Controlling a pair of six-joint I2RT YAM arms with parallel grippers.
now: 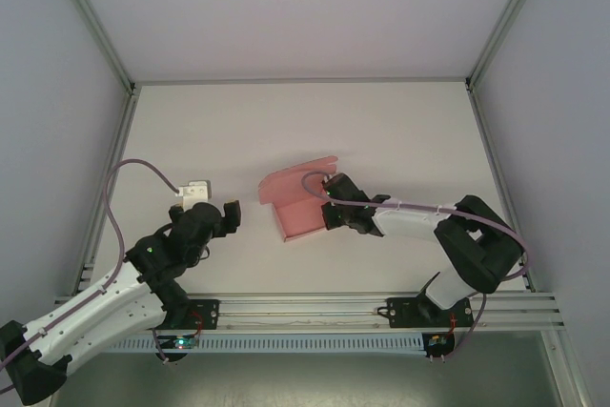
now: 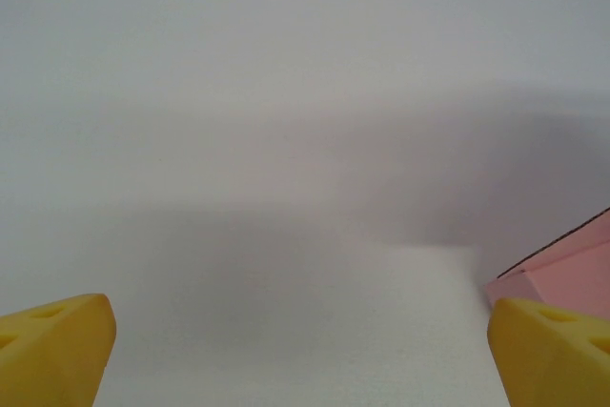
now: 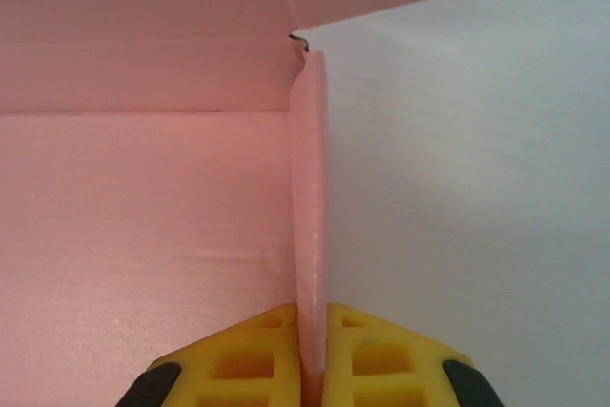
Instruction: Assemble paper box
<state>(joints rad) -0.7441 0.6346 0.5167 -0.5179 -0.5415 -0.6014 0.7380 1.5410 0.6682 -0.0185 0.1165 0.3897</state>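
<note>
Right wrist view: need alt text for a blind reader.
The right gripper is shut on a thin upright wall of the pink paper box, seen edge-on. The box's floor spreads left, a flap arches overhead, and the white table lies right.

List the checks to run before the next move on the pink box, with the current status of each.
1. Right tool shut on the paper box at its side wall: ok.
2. Side wall upright in the grip: ok.
3. Left tool open: ok.
4. Left tool apart from the paper box, top view: ok.
5. Paper box base flat on the table: cannot tell.
</note>
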